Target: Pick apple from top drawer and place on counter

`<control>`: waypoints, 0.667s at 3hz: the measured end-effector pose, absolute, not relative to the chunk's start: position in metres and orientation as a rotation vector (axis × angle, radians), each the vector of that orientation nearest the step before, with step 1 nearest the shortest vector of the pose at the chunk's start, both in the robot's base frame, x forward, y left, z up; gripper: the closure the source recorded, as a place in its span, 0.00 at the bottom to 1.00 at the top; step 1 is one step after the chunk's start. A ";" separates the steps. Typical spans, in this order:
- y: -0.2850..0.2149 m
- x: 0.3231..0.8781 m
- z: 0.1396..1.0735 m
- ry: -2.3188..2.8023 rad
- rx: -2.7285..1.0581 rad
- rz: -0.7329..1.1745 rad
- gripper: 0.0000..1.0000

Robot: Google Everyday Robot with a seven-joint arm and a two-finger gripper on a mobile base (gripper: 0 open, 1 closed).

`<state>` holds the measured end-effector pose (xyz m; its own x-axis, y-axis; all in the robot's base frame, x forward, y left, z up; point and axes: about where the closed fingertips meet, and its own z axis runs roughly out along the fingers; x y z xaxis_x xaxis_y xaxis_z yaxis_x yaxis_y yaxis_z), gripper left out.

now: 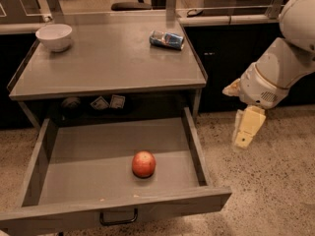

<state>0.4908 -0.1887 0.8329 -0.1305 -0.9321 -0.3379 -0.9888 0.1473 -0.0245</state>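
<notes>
The gripper (244, 132) hangs pointing down over the speckled floor, right of the open top drawer (88, 167), touching and carrying nothing; it is spread wide open. The apple (143, 163) sits on the drawer's flat bottom, slightly right of centre and nearer the front wall, round with no clear long axis, its stem end not showing. The counter (108, 63) above is well apart from it

Dim warm light, speckled floor (275, 181), dark cabinets (221, 63) under a pale ledge (246, 19), chair base (130, 6) behind.
</notes>
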 end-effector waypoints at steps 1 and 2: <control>-0.189 0.491 0.833 2.154 -1.865 0.298 0.00; -0.187 0.493 0.827 2.044 -1.782 0.360 0.00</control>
<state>0.4933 -0.1870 0.8266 -0.1047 -0.8821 -0.4594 -0.9859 0.1528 -0.0687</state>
